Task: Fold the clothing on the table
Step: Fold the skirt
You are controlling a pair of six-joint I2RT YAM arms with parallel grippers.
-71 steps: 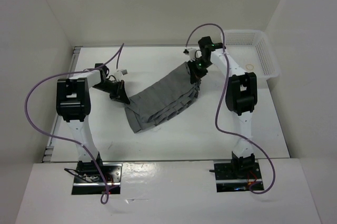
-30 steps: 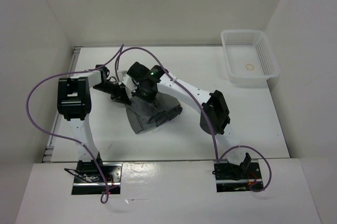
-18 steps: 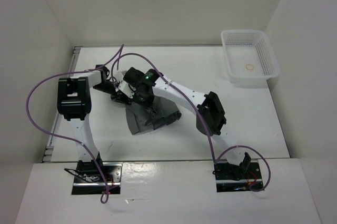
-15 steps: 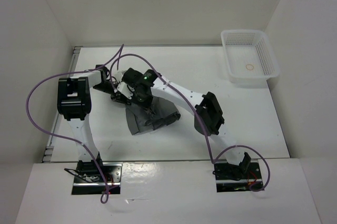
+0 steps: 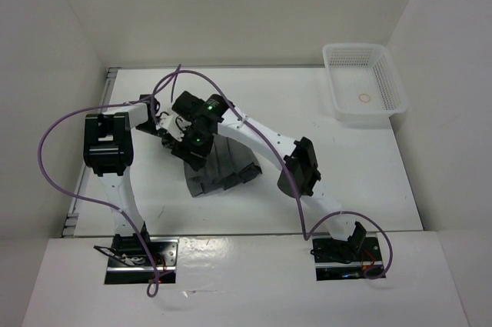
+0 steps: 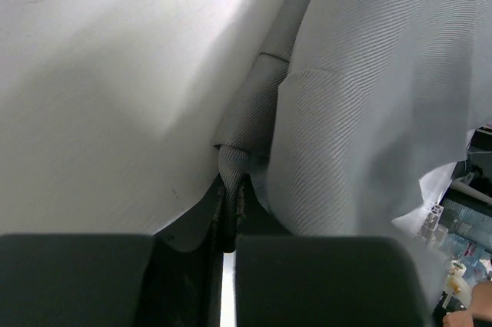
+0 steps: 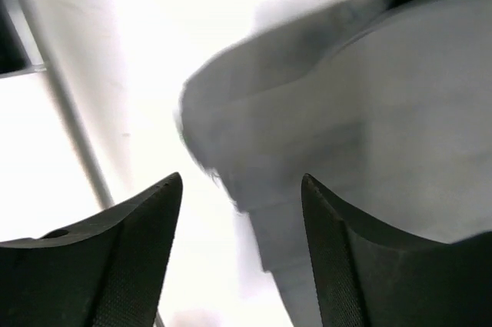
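The clothing [image 5: 228, 165] is a grey skirt lying doubled over in a compact heap on the table [image 5: 307, 111], left of centre. My left gripper [image 5: 167, 136] is at the heap's upper left corner. In the left wrist view this gripper [image 6: 231, 192] is shut on a pinched fold of the clothing [image 6: 369, 111]. My right arm reaches across to the same corner, and its gripper [image 5: 191, 150] hovers just above the fabric. Seen from the right wrist, that gripper [image 7: 240, 188] is open and holds nothing, with the blurred clothing [image 7: 369, 111] below it.
A white mesh basket [image 5: 355, 48] stands at the back right with a small round thing [image 5: 364, 98] inside. A metal rail [image 5: 108, 85] runs along the table's left edge. Purple cables loop over both arms. White walls close in the table.
My right gripper carried the skirt's far end leftward over the rest, doubling it, then opened and let go. The left gripper stayed shut on its corner.
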